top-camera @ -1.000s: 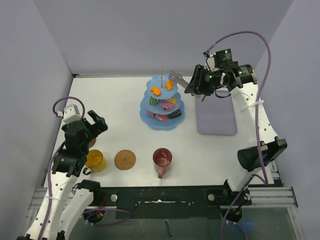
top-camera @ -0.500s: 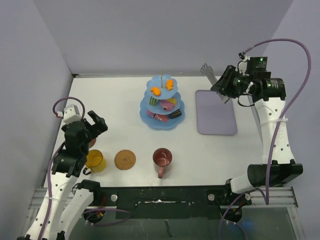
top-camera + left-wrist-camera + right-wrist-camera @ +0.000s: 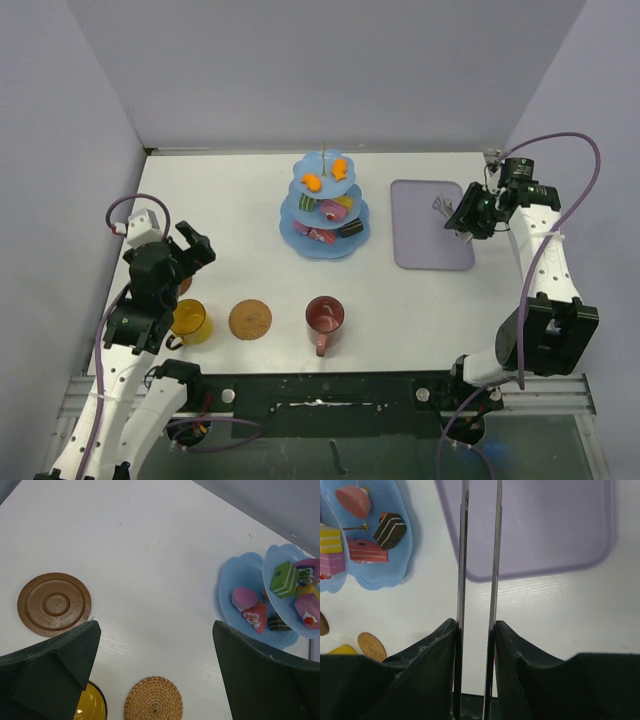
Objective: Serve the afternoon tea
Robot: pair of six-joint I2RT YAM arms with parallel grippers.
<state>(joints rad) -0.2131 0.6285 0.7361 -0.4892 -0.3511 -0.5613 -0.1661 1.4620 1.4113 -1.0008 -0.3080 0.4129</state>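
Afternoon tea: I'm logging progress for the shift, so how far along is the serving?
Done: toy cakes sit on the tiers of the blue stand. In hand: the right gripper is shut on the tongs at the lilac tray. To do: the red mug and yellow mug stand off the woven coaster and wooden coaster; the left gripper is open, holding nothing.

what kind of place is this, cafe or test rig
Probably a lab test booth, not a café: robot arms bolted to a white table, plain walls around it, toy cakes on a stand.
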